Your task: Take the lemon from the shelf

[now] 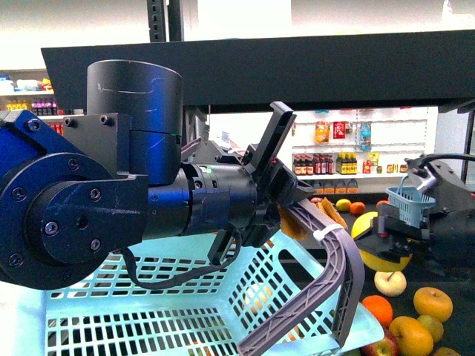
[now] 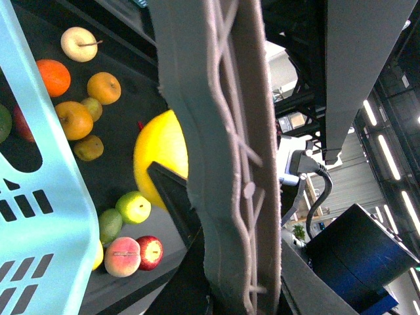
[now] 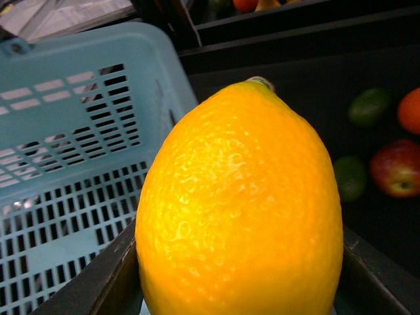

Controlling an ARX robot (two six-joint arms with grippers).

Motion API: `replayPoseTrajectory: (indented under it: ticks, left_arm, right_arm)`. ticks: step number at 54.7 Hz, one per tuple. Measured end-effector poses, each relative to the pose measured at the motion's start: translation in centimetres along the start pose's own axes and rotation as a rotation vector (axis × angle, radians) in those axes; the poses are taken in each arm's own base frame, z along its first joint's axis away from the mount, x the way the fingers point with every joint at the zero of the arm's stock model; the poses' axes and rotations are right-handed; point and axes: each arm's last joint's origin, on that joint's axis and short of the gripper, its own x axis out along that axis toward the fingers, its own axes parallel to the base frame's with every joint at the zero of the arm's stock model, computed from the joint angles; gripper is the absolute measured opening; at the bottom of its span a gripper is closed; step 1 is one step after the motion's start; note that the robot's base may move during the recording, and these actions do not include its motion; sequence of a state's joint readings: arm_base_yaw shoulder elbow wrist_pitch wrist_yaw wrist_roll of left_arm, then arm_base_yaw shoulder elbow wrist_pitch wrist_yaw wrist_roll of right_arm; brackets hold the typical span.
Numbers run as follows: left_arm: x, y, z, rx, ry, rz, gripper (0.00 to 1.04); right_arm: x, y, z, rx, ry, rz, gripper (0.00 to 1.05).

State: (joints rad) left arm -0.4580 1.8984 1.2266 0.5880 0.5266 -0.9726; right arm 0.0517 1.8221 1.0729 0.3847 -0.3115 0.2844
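My right gripper (image 3: 239, 262) is shut on the lemon (image 3: 243, 210), a large yellow-orange fruit that fills the right wrist view between the two black fingers (image 3: 111, 275). In the front view the lemon (image 1: 380, 259) shows at the right, above the shelf's lower tray. The shelf's upper black tray (image 1: 297, 70) spans the top. My left gripper (image 1: 289, 196) is shut on the grey basket handle (image 1: 338, 259) and holds the light blue basket (image 1: 148, 311) in front of the shelf. In the left wrist view the handle (image 2: 223, 164) runs between the jaws, with the lemon (image 2: 161, 154) behind it.
Loose fruit lies on the shelf's lower tray: a pale apple (image 1: 390, 282), oranges (image 1: 432, 302), a red apple (image 3: 397, 168) and a green fruit (image 3: 369, 106). The basket wall (image 3: 65, 131) stands close beside the lemon. White wall shelves of bottles (image 1: 326, 163) are far behind.
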Motion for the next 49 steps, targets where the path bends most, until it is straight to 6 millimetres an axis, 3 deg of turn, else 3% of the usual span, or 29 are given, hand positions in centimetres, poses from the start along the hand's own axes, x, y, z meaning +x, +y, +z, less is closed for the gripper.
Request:
replayPoseTrajectory:
  ticks: [11, 28, 41, 49]
  left_arm:
    - [0.0, 0.0, 0.0, 0.0, -0.001, 0.001, 0.11]
    - [0.0, 0.0, 0.0, 0.0, 0.0, 0.0, 0.11]
    - [0.0, 0.0, 0.0, -0.001, 0.0, 0.0, 0.11]
    - [0.0, 0.0, 0.0, -0.002, -0.001, 0.003, 0.11]
  right_arm:
    - [0.9, 3.2, -1.2, 0.01, 0.03, 0.051, 0.66]
    - [1.9, 4.7, -3.4, 0.003, 0.09, 0.065, 0.66]
    - [2.0, 4.9, -3.7, 0.006, 0.098, 0.06, 0.98]
    - [1.7, 3.7, -3.6, 0.017, 0.088, 0.025, 0.97]
